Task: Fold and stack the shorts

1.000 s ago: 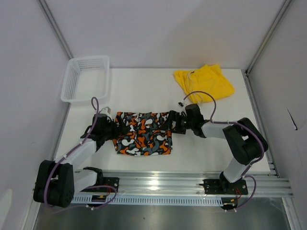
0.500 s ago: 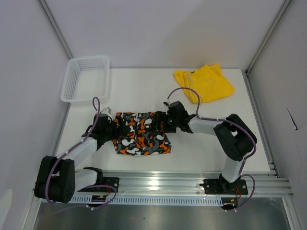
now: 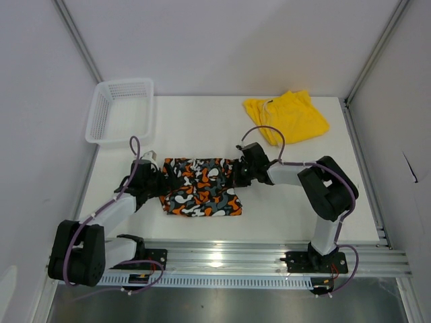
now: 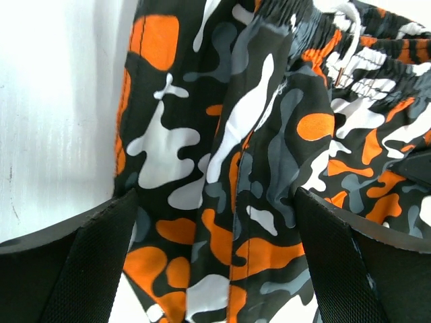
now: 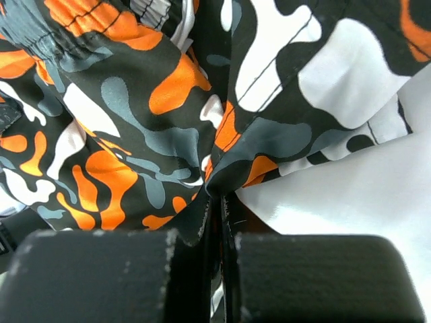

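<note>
Two pairs of shorts lie on the white desk [image 3: 202,128]. The plain bright yellow fabric shorts [image 3: 288,118] are rumpled at the far right, well apart from both arms. The orange, white, black and grey-teal patterned fabric shorts [image 3: 201,188] are spread in the near middle, between the arms. The change over the last second is at the right fingers [image 5: 101,276]. A second ago they stood wide apart just beside the right-hand edge of the patterned shorts; now they are pressed together with a pinched fold of that edge between them. The right wrist view shows the cloth running down into the narrow slit between the pads. The right arm has also come in a little over the cloth, and the edge beneath it looks slightly bunched. The left fingers [image 4: 74,269] have not changed: they remain spread wide, straddling the left-hand edge of the same shorts with the cloth lying loose between them. The white plastic mesh basket [image 3: 94,118] sits at the far left corner. As I judge it, the fold is only beginning, with one side gripped and the other not yet. The left side probably needs to close before the edge can be carried across. The yellow pair is unfolded too, so stacking is a long way off.
</note>
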